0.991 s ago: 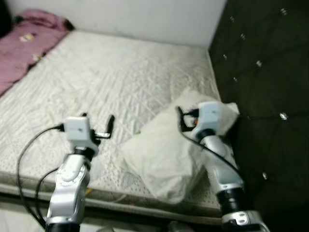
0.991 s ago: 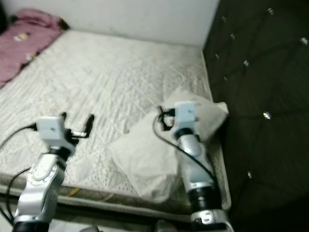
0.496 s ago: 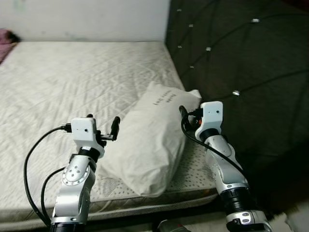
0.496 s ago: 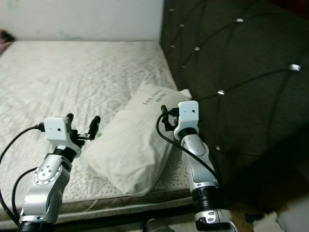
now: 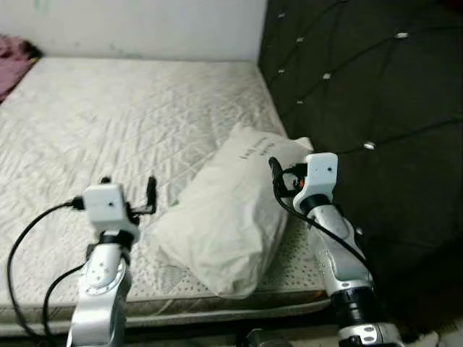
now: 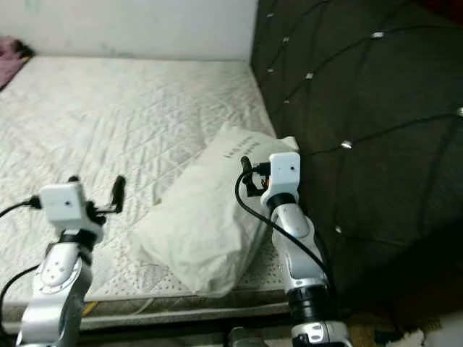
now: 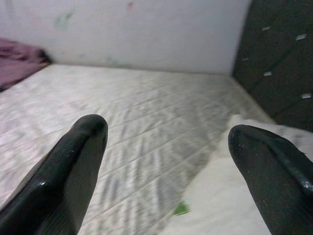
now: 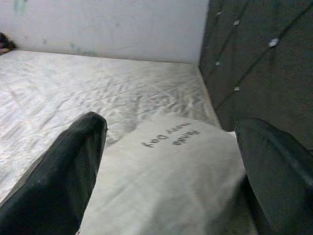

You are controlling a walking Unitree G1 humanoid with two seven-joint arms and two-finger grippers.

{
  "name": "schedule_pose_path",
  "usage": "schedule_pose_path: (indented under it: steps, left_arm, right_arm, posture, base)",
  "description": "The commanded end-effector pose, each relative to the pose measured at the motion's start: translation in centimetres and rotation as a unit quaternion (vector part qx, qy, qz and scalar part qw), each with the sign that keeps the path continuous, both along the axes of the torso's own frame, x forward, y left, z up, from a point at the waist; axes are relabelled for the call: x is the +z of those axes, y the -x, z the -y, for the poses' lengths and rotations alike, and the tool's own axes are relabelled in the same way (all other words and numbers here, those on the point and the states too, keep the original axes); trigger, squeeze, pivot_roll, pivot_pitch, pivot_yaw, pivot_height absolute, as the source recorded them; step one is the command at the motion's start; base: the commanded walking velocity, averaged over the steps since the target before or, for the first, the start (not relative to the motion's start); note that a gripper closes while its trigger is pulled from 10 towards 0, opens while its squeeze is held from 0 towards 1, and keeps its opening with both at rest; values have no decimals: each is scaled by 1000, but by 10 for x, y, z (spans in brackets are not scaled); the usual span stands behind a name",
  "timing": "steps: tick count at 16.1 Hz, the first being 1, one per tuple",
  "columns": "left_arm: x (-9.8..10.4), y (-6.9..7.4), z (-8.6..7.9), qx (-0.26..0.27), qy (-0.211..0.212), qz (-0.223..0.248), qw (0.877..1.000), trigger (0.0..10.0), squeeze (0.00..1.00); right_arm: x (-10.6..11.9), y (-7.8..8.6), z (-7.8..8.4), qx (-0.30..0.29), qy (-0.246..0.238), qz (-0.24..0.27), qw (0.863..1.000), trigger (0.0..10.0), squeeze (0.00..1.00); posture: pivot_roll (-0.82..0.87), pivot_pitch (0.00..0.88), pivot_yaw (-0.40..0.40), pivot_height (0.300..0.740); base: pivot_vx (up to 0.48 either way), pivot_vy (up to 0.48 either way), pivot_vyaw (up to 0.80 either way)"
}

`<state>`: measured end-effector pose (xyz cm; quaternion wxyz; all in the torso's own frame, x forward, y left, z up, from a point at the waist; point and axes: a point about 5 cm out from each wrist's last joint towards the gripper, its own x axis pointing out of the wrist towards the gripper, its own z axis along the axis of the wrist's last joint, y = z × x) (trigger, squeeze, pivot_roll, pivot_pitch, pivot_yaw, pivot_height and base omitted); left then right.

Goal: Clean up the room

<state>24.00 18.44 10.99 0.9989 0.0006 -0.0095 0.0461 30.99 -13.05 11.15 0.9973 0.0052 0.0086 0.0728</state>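
Observation:
A white pillow (image 5: pixel 231 210) with dark lettering at its far end lies slanted on the near right corner of the mattress (image 5: pixel 108 116), against the dark headboard. My left gripper (image 5: pixel 129 189) hovers open over the mattress, just left of the pillow's near end and apart from it. In the left wrist view the left gripper (image 7: pixel 166 161) holds nothing, and the pillow (image 7: pixel 234 196) sits past one finger. My right gripper (image 5: pixel 286 177) is open above the pillow's right edge. The right wrist view looks along the right gripper (image 8: pixel 168 161) at the lettered pillow (image 8: pixel 166 171).
A dark tufted headboard (image 5: pixel 376 87) rises along the bed's right side. A white wall (image 5: pixel 145 22) stands behind the bed. A pink blanket (image 5: pixel 14 54) lies at the far left corner. A small green scrap (image 7: pixel 181 209) sits on the mattress by the pillow.
The camera has swung right, so the headboard now takes up more of the picture. The pillow lies as before. My left gripper sits a little nearer to the pillow's edge.

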Motion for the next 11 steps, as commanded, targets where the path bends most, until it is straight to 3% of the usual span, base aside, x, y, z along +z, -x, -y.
schedule_pose_path:
  steps: [1,4,11]
  left_arm:
    - [3,1,-4,11,-7,4,1000,10000,0]
    - [3,6,-5,13,-13,-5,1000,10000,0]
    - [2,9,-4,9,0,-14,1000,10000,0]
  right_arm:
    - [4,1,2,1,-5,4,1000,10000,0]
    - [4,6,0,9,-8,-1,1000,10000,0]
    - [4,9,-1,17,-11,-12,1000,10000,0]
  posture:
    - [-60,34,-20,740]
    - [-55,57,-24,736]
    - [-55,81,-29,641]
  base:
    - [0,0,0]
    - [0,0,0]
    - [0,0,0]
